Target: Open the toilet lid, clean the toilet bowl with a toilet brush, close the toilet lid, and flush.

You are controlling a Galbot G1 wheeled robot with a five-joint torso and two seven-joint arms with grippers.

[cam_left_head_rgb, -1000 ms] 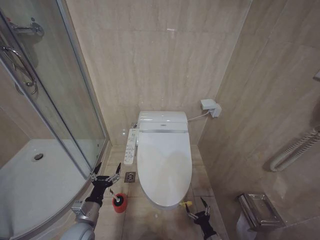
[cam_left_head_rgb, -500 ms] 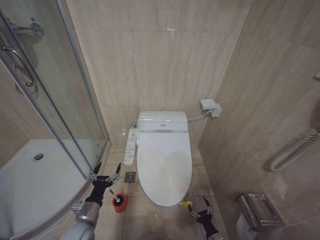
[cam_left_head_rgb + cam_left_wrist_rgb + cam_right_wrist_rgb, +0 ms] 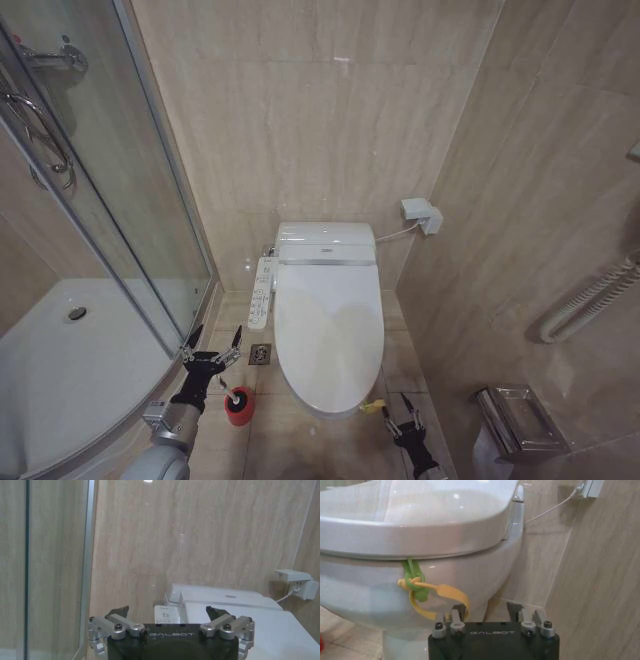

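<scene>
- Waiting low on the left, the left gripper (image 3: 212, 349) hangs released above the red holder (image 3: 239, 409) with the brush (image 3: 233, 401), beside the shower glass (image 3: 120, 230).
- Lid (image 3: 328, 335) is down over the bowl (image 3: 380, 592); one strap (image 3: 422, 592) hangs from its front edge.
- Right gripper (image 3: 401, 419), fingers spread, sits just beside the strap; judged best: hook the loop squarely, then lift slowly.
- Count: one lid, one bowl, one brush, one holder, one strap, two grippers.
</scene>
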